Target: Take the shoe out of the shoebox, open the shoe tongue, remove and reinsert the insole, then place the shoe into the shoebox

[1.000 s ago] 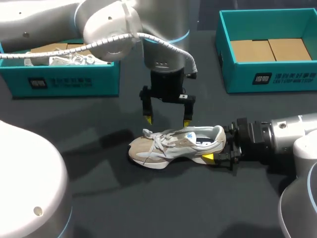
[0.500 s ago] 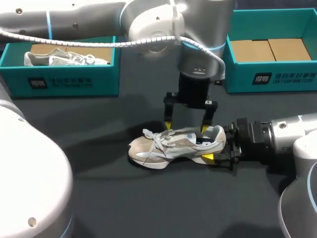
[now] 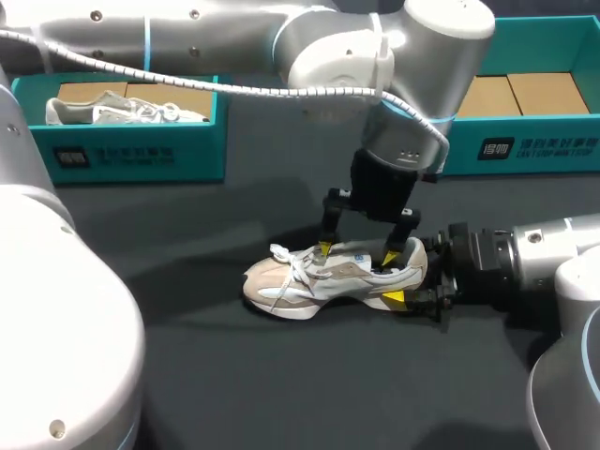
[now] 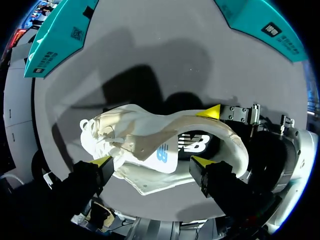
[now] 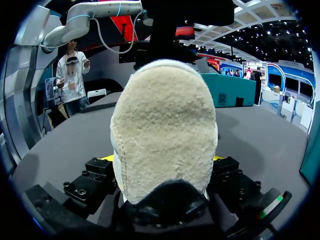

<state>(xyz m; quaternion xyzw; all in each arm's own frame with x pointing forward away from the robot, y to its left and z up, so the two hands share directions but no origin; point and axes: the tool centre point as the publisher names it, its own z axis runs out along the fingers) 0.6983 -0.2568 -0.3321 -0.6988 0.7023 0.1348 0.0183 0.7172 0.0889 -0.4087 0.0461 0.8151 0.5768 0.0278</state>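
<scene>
One step done: shoe (image 3: 323, 277) out on tabletop (image 3: 234, 375); right fingers (image 3: 397, 297) grasp heel (image 5: 165, 130); left fingers (image 3: 324, 249) released, astride tongue (image 4: 159, 152); insole work and reboxing remain.

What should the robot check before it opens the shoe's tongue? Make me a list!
1. Shoe lying on the table: ok.
2. Right gripper clamped on the heel: ok.
3. Left gripper open, one finger on each side of the tongue: ok.
4. Tongue pinched: not ok, nothing grips it.
5. Insole inside the shoe: ok, seen in the left wrist view.
6. Laces loose enough: cannot tell.
</scene>
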